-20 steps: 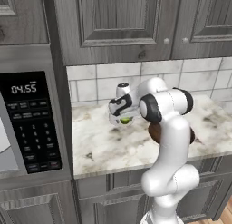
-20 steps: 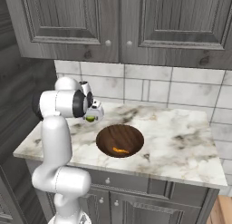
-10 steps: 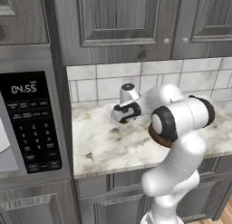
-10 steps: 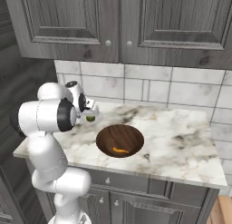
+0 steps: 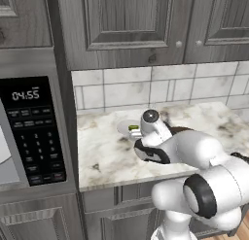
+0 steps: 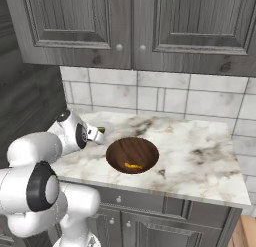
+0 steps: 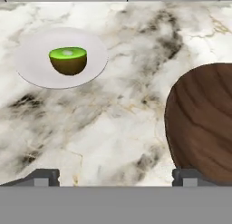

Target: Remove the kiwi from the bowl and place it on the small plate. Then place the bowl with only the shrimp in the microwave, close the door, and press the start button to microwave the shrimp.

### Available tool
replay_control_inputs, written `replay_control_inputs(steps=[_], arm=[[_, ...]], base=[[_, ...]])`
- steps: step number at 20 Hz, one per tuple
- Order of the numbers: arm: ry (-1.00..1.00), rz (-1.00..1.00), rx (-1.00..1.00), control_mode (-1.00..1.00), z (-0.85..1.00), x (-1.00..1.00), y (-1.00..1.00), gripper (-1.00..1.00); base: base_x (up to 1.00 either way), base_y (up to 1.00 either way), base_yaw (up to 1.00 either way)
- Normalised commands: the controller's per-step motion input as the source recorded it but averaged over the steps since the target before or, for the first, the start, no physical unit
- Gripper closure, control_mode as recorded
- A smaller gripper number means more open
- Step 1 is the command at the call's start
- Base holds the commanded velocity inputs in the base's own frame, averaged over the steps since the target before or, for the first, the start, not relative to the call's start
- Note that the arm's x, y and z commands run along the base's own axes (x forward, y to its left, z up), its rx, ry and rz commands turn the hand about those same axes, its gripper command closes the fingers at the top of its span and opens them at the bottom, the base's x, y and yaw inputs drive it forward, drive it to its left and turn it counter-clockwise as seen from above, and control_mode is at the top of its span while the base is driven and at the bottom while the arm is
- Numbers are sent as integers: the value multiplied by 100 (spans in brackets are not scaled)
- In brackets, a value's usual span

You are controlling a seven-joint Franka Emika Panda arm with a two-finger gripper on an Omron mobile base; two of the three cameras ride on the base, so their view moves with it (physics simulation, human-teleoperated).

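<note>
1. Marble countertop under grey cabinets, tiled backsplash behind; microwave built in at the left end, clock digits lit.
2. Small plate lying near the back edge of the countertop, toward the microwave end.
3. Kiwi resting cut face up on the small plate, roughly centred.
4. Bowl sitting near the front edge, beside the small plate, not touching it.
5. Shrimp lying inside the bowl, on its front side.
6. Gripper spread wide, empty, hovering over bare marble between small plate and bowl.
</note>
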Motion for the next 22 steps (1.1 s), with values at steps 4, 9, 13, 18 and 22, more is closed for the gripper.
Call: replay_control_inputs(steps=[4, 9, 13, 18, 22], arm=[[-7, -21, -2, -100, 50, -92, -53, -100], [1, -22, 0, -100, 5, -40, -42, -100], [20, -4, 0, -100, -2, 0, -25, -100], [31, 5, -3, -100, -26, 11, -6, -100], [25, 10, -10, -100, -24, 19, 2, -100]], base=[[0, 0, 0], [0, 0, 0], [0, 0, 0], [0, 0, 0], [0, 0, 0]])
